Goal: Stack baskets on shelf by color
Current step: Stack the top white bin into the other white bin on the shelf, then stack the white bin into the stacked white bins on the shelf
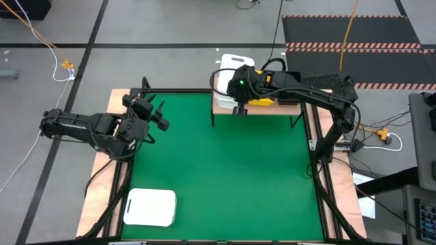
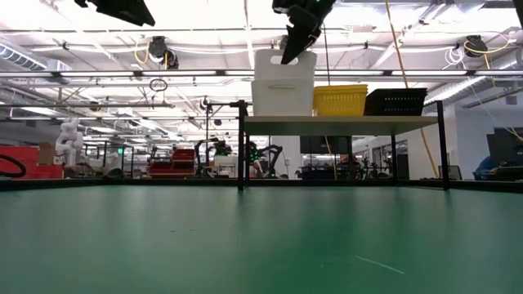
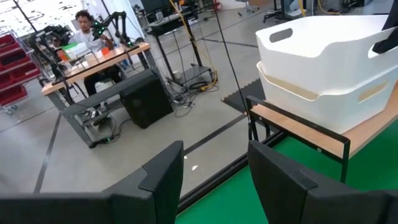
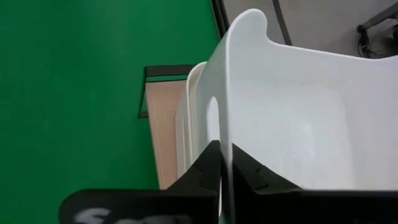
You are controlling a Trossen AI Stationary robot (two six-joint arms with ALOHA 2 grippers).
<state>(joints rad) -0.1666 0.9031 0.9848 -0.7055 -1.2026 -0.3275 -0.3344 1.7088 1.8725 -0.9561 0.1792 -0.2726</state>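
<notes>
Two white baskets (image 3: 323, 68) sit nested on the left end of the wooden shelf (image 3: 311, 132), which stands at the table's far edge. Beside them on the shelf (image 2: 343, 122) are a yellow basket (image 2: 340, 100) and a black basket (image 2: 395, 101). My right gripper (image 4: 229, 171) reaches over the shelf from the right and is shut on the upper white basket (image 4: 292, 124). A third white basket (image 1: 150, 207) lies upside down on its rim near the table's near left corner. My left gripper (image 3: 211, 180) hovers open above the table's left side, touching nothing. My right gripper pinches the upper white basket's end wall (image 4: 225, 134), just above its handle slot, one finger (image 4: 208, 165) outside and one inside. The fingers come from above, pointing down (image 2: 296, 37). The basket sits upright, nested in the white basket below it on the shelf.
The green table (image 1: 225, 170) stretches between the shelf and the overturned white basket. The shelf's thin black legs (image 2: 242, 147) stand on the table's far part. Beyond the table, a person sits at a workbench (image 3: 93, 56) in the room.
</notes>
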